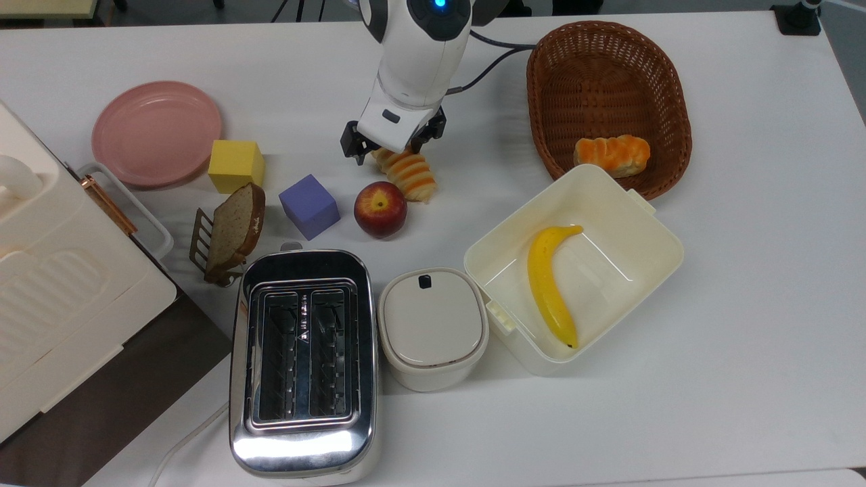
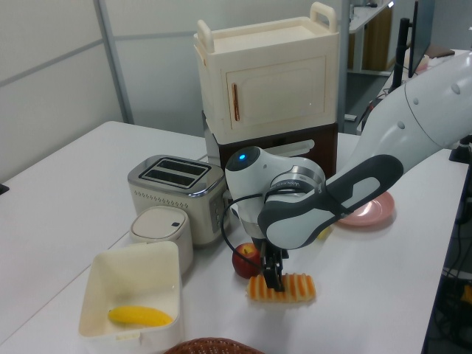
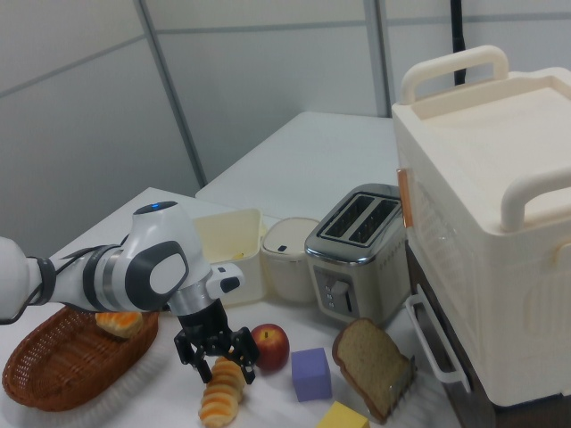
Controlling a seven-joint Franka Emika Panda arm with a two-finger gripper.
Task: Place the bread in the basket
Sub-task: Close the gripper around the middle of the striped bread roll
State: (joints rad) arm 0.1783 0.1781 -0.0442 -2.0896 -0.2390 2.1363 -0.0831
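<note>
The bread [image 1: 411, 177], a long cream roll with orange stripes, lies by the apple [image 1: 380, 208] near the table's middle. It also shows in the left view [image 2: 286, 287] and the right view [image 3: 221, 394]. My gripper [image 1: 387, 154] hangs straight down over the roll's far end, open with a finger on each side [image 3: 219, 364]. The basket [image 1: 536, 101], dark reddish-brown wicker, stands at the top view's upper right, well apart from the roll. A shorter orange-topped bun [image 1: 612, 154] lies inside it.
A cream box [image 1: 649, 223] holding a banana [image 1: 551, 284] sits just below the basket in the top view. Purple cube [image 1: 309, 206], yellow cube [image 1: 235, 165], pink plate [image 1: 157, 132], a bread slice [image 1: 235, 230], toaster [image 1: 302, 358], a white lidded pot [image 1: 433, 328] and a cream cabinet [image 1: 47, 284] fill the top view's left.
</note>
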